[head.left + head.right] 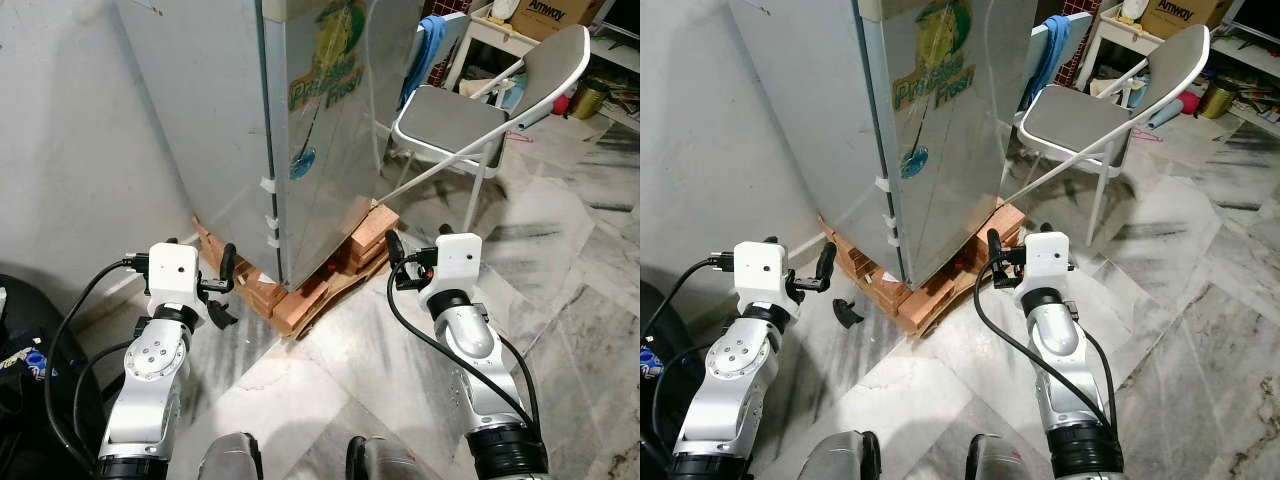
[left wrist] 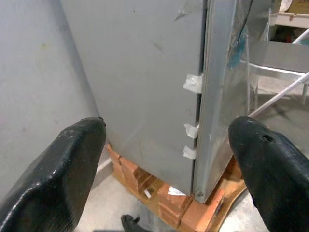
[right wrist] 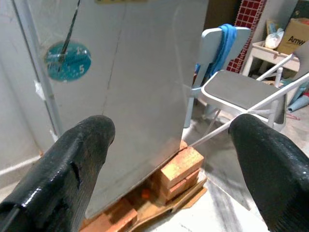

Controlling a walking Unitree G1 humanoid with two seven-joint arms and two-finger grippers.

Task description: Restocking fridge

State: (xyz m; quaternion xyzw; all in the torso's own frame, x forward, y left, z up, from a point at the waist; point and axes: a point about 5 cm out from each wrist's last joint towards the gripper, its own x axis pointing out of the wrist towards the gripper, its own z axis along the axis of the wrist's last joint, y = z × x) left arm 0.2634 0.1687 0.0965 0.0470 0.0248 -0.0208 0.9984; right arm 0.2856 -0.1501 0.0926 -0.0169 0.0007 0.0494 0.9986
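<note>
Both empty and open wide, the left gripper (image 1: 222,285) at 11 o'clock and right gripper (image 1: 393,262) at 1 o'clock face the closed fridge (image 1: 300,130) at 12 o'clock on bricks (image 1: 300,300), so restocking looks barely begun, door unopened.

The closed fridge (image 1: 300,120) is blocking the way at twelve o'clock, sitting raised on stacked bricks (image 1: 330,275) that are jutting out at floor level. A grey folding chair (image 1: 480,110) is standing at two o'clock, its legs crowding the gap beside the fridge. The wall (image 1: 70,150) is closing off ten o'clock. Bare marble floor (image 1: 560,290) is lying open from three to five o'clock.
</note>
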